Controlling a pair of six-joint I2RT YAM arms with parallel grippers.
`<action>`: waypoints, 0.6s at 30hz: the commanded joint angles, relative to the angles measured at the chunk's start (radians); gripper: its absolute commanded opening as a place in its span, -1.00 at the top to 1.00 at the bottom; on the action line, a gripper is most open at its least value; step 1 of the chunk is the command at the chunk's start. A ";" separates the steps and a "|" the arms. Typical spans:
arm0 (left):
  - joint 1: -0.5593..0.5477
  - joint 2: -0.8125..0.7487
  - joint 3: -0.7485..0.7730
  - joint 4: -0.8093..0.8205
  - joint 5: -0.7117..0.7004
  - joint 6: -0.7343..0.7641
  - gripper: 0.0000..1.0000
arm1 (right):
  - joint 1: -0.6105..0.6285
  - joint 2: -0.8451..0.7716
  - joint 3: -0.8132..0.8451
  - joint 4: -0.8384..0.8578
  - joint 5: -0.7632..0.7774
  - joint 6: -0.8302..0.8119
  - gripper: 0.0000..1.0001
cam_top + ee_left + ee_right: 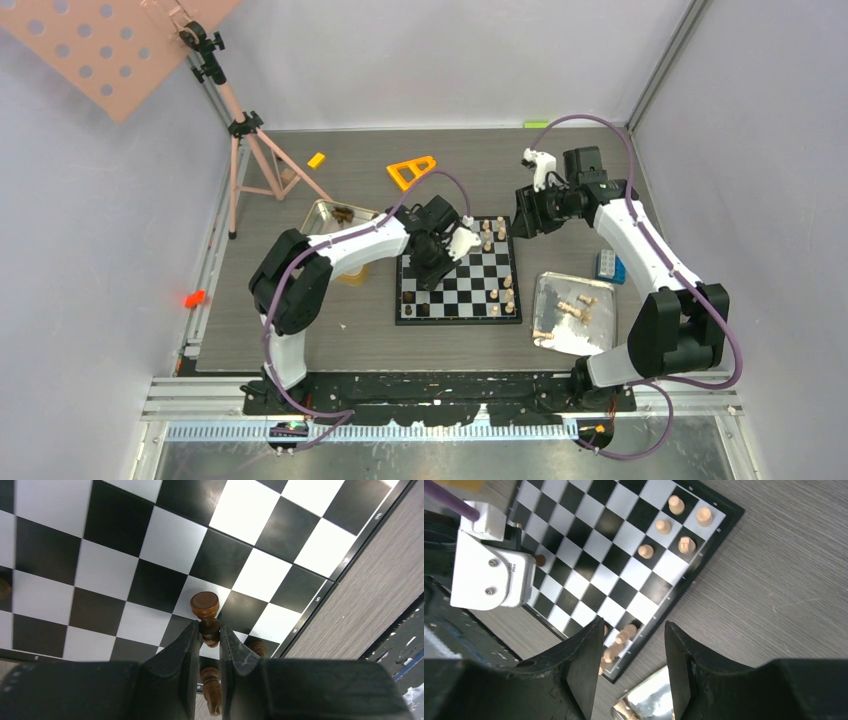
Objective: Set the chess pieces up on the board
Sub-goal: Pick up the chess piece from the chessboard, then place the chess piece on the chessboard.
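— Two pincers, how do they stand?
— My left gripper is narrow, pinching a dark brown piece upright near the edge of the board. The left arm bends low over it. My right gripper hangs wide and empty.

Board mid-tabletop; tray right of it; chess pieces in tray, on board; tin behind-left; brick behind tray.
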 commanded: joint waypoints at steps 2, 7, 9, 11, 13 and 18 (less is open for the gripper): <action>0.041 -0.125 0.086 0.069 0.071 -0.005 1.00 | -0.040 0.006 0.048 0.122 -0.248 0.152 -0.14; 0.063 -0.169 0.170 0.063 0.116 -0.017 1.00 | -0.043 0.056 0.006 0.262 -0.431 0.329 -0.26; 0.064 -0.174 0.200 0.052 0.134 -0.024 1.00 | -0.042 0.079 -0.015 0.342 -0.473 0.398 -0.26; 0.064 -0.175 0.225 0.044 0.152 -0.031 1.00 | -0.036 0.109 -0.016 0.392 -0.507 0.442 -0.25; 0.064 -0.171 0.242 0.044 0.153 -0.040 1.00 | -0.020 0.137 -0.010 0.414 -0.530 0.474 -0.24; 0.064 -0.166 0.253 0.057 0.149 -0.057 1.00 | 0.030 0.188 -0.019 0.540 -0.589 0.604 -0.24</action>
